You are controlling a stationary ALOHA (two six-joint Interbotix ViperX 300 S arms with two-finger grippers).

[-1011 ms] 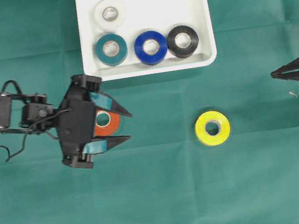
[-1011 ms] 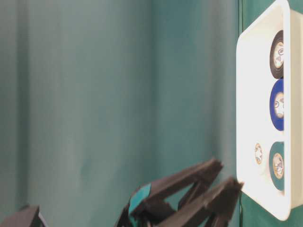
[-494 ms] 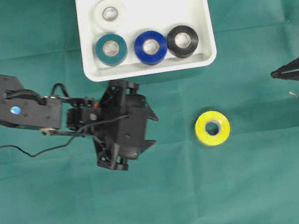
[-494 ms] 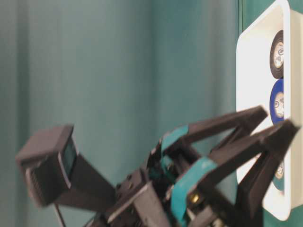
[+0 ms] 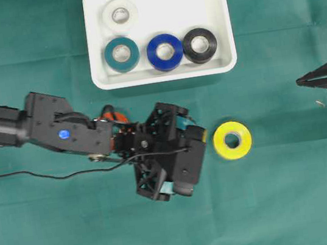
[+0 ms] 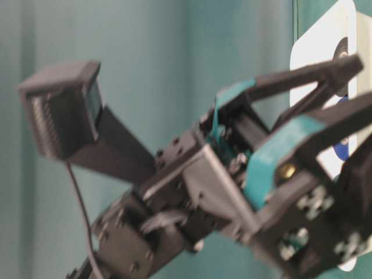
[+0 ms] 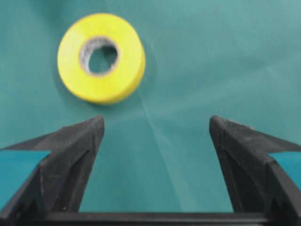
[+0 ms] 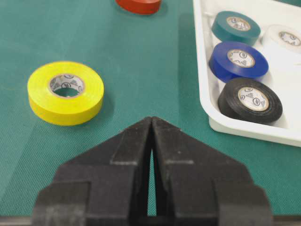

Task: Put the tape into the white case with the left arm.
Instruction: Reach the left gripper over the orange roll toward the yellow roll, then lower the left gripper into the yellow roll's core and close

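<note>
Yellow tape (image 5: 232,140) is seen lying flat on the green desk (image 5: 298,201), hole upward, right of the left gripper (image 7: 155,136) and well apart from the white case (image 5: 221,27) at the far side. No contact with the roll is made yet.

Left gripper fingers (image 7: 75,150) are spread wide with nothing between them; in the wrist view the roll sits beyond the tips, offset toward the left finger. Right gripper (image 8: 151,127) is parked at the right edge, fingers pressed together.

Case contents noted: white roll (image 5: 120,15), teal roll (image 5: 120,53), blue roll (image 5: 164,51), black roll (image 5: 199,44). Bare floor is left at the far right of the case.

An orange roll (image 8: 138,4) lies on the desk, largely hidden under the left arm (image 5: 60,129) in the overhead view.

Handling, judged: the yellow roll is probably light and rigid enough for a firm pinch, with a smooth outer band that may slip. Hold is best taken across the outer diameter, or one finger through the core and one outside. Realignment over the roll is judged necessary first.
</note>
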